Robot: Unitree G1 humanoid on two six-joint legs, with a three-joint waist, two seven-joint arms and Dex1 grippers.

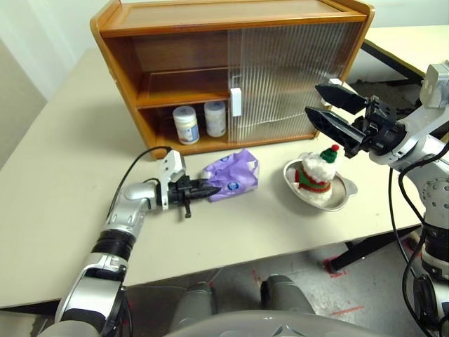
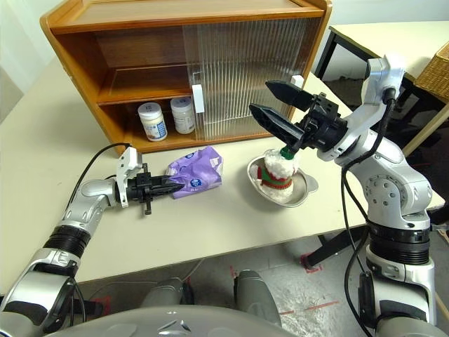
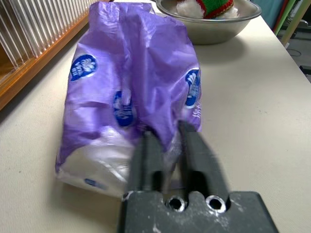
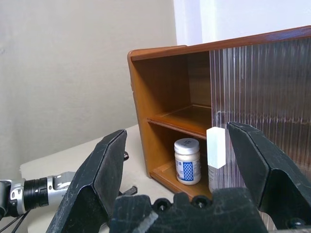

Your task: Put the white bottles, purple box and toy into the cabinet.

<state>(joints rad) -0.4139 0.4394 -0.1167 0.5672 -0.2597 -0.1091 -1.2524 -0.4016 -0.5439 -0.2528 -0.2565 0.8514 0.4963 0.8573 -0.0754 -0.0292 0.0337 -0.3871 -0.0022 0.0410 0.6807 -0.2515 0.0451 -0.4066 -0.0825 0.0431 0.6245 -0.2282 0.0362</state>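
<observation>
The purple box [image 1: 235,175] lies on the table in front of the cabinet [image 1: 210,28]. My left gripper [image 1: 210,189] is low at the box's left end, and the left wrist view shows it shut on a fold of the purple box [image 3: 131,82]. Two white bottles [image 1: 186,125] [image 1: 215,118] stand on the cabinet's bottom level in the open left half. The toy [image 1: 319,172] sits in a silver dish [image 1: 344,196] to the right of the box. My right gripper [image 1: 314,100] hangs open above the toy, in front of the ribbed door, with nothing in it.
The ribbed sliding doors [image 1: 295,77] cover the cabinet's right half, with a white handle [image 1: 236,102] at their left edge. The upper shelf [image 1: 182,88] is bare. A black cable [image 1: 140,158] loops beside my left wrist. Another table [image 1: 414,42] stands at the back right.
</observation>
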